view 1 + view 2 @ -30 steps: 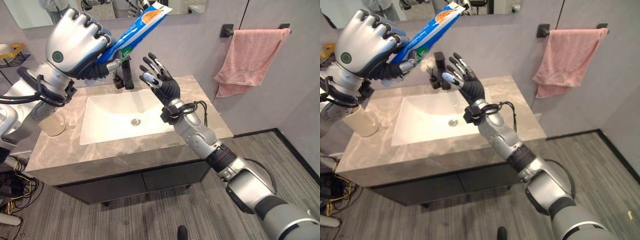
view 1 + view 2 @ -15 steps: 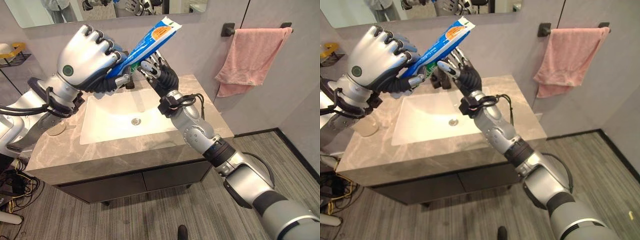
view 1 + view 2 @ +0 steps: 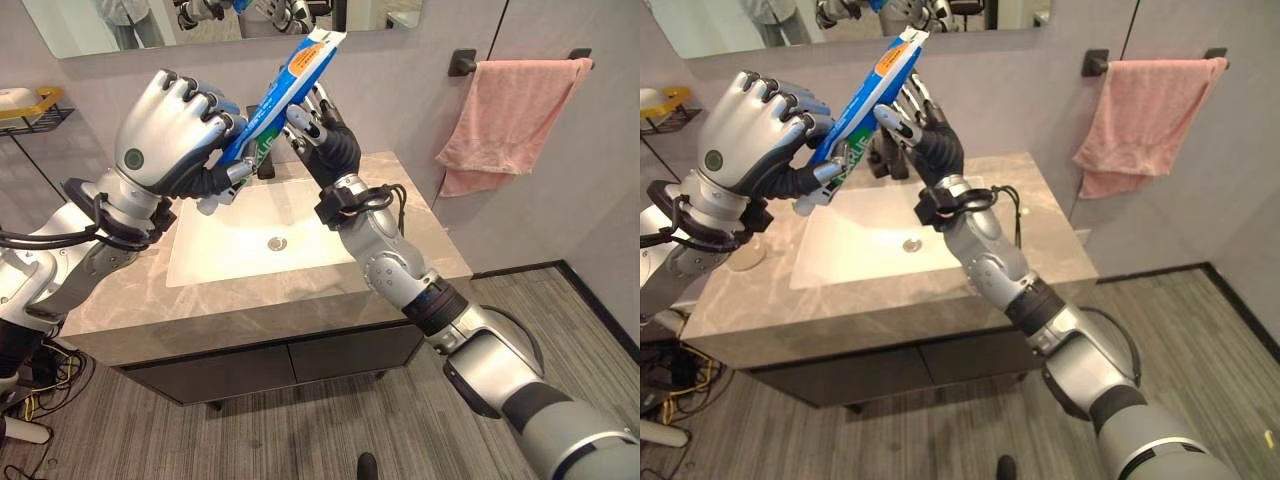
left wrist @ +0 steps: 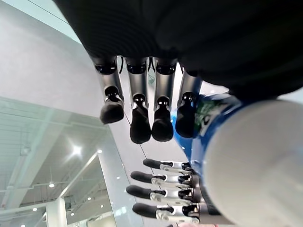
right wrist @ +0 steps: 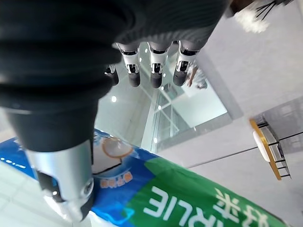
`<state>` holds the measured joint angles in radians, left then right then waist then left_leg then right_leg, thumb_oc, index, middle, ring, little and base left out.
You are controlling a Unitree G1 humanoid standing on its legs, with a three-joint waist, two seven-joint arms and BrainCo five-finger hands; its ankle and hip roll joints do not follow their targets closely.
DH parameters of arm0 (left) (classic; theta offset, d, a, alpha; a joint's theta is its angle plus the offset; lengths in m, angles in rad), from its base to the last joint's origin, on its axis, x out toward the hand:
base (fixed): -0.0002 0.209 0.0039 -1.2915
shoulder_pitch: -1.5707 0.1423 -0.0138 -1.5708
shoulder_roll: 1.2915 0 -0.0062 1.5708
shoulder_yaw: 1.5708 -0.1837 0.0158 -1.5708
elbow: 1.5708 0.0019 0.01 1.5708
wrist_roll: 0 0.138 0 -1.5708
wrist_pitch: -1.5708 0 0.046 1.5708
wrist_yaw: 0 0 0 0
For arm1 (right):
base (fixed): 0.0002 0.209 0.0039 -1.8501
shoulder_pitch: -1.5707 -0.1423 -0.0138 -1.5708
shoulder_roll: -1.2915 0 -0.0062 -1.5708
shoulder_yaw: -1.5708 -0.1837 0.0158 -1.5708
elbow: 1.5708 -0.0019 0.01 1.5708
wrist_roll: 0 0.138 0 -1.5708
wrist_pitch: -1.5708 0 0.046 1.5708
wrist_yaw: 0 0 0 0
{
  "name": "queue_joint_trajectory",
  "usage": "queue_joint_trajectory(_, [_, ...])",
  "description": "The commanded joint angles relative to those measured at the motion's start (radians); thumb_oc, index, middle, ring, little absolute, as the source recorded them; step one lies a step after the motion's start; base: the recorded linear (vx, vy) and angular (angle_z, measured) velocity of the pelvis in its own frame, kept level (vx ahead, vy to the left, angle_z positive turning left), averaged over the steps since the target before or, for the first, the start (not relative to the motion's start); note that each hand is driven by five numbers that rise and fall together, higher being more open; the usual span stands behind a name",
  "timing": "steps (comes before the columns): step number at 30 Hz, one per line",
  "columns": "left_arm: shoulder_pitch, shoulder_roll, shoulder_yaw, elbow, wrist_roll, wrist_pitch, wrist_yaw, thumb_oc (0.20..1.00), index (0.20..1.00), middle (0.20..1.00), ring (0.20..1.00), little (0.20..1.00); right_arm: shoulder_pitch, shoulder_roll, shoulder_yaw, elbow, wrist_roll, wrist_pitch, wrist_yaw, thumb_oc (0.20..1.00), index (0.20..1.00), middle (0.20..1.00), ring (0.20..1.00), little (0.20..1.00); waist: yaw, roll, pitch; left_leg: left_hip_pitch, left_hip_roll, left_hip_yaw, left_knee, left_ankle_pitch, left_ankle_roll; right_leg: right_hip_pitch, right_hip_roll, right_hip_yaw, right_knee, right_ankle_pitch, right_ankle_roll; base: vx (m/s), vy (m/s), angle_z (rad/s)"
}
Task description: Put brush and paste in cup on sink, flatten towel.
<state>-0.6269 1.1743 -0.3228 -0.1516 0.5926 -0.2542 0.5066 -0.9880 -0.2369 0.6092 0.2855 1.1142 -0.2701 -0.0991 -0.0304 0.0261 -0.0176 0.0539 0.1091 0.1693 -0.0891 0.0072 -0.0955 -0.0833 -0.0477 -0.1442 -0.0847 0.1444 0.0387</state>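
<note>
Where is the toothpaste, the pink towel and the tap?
toothpaste [image 3: 283,83], left eye view, on the blue middle of the tube
pink towel [image 3: 505,120], left eye view, on the hanging cloth below the bar
tap [image 3: 883,158], right eye view, on its black upright body

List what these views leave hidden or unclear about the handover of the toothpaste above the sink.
- Cup: in the right eye view the left hand and its wrist cover most of the cup, so its contents cannot be seen.
- Right hand: its fingers stand behind the toothpaste tube, so contact is unclear.
- Toothbrush: not identifiable.
- Pink towel: bunched; its folds hide part of it.
</note>
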Motion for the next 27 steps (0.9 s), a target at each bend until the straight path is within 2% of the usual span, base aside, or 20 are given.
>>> queue_joint_trajectory(1, [0.039,0.037,0.08,-0.034,-0.075,0.009,0.032,0.2,0.2,0.2,0.2,0.2,-0.07,0.009,-0.034,-0.042,-0.006,-0.043,0.045,1.0,1.0,1.0,1.0,1.0,0.013,-0.057,-0.016,0.086,0.028,0.012,0.002,-0.033,-0.016,0.046,-0.103,0.005,-0.003,0.026,0.123,0.0,0.0,0.0])
queue_joint_trajectory(11, [0.076,0.026,0.089,-0.013,-0.098,-0.003,0.002,0.2,0.2,0.2,0.2,0.2,-0.066,-0.01,-0.029,-0.071,0.006,-0.047,0.067,1.0,1.0,1.0,1.0,1.0,0.013,-0.056,-0.015,0.085,0.028,0.01,0.002,-0.034,-0.014,0.046,-0.105,0.003,-0.003,0.024,0.124,0.0,0.0,0.0])
queue_joint_trajectory(17, [0.076,0.027,0.076,0.004,-0.091,0.001,0.001,0.2,0.2,0.2,0.2,0.2,-0.069,0.026,-0.05,-0.039,0.019,-0.068,0.045,1.0,1.0,1.0,1.0,1.0,0.015,-0.053,-0.015,0.085,0.027,0.011,0.002,-0.037,-0.014,0.047,-0.105,0.003,-0.003,0.021,0.122,0.0,0.0,0.0])
queue_joint_trajectory(18, [0.073,0.026,0.072,0.01,-0.089,0.003,0.002,0.2,0.2,0.2,0.2,0.2,-0.068,0.035,-0.052,-0.038,0.02,-0.07,0.043,0.934,0.934,0.934,0.934,0.934,0.016,-0.053,-0.015,0.085,0.027,0.01,0.002,-0.037,-0.014,0.047,-0.105,0.004,-0.003,0.021,0.121,0.0,0.0,0.0])
queue_joint_trajectory(20, [0.068,0.022,0.065,0.016,-0.086,0.005,0.0,0.2,0.2,0.2,0.2,0.2,-0.065,0.043,-0.05,-0.039,0.018,-0.07,0.041,0.589,0.589,0.589,0.589,0.589,0.017,-0.052,-0.014,0.085,0.027,0.01,0.002,-0.037,-0.014,0.048,-0.106,0.002,-0.003,0.019,0.121,0.0,0.0,0.0])
queue_joint_trajectory(22, [0.06,0.018,0.058,0.017,-0.086,0.003,-0.002,0.2,0.2,0.2,0.2,0.2,-0.062,0.05,-0.045,-0.041,0.017,-0.067,0.043,0.649,0.649,0.649,0.649,0.649,0.016,-0.05,-0.012,0.084,0.027,0.007,0.002,-0.036,-0.013,0.047,-0.104,0.002,-0.003,0.018,0.118,0.0,0.0,0.0])
queue_joint_trajectory(27, [0.046,-0.003,0.042,0.027,-0.087,0.004,0.0,0.2,0.2,0.2,0.2,0.2,-0.047,0.069,-0.031,-0.038,0.02,-0.06,0.044,0.68,0.68,0.68,0.68,0.68,0.015,-0.051,-0.009,0.081,0.029,0.001,0.002,-0.032,-0.013,0.051,-0.1,-0.002,-0.003,0.016,0.112,0.0,0.0,0.0])
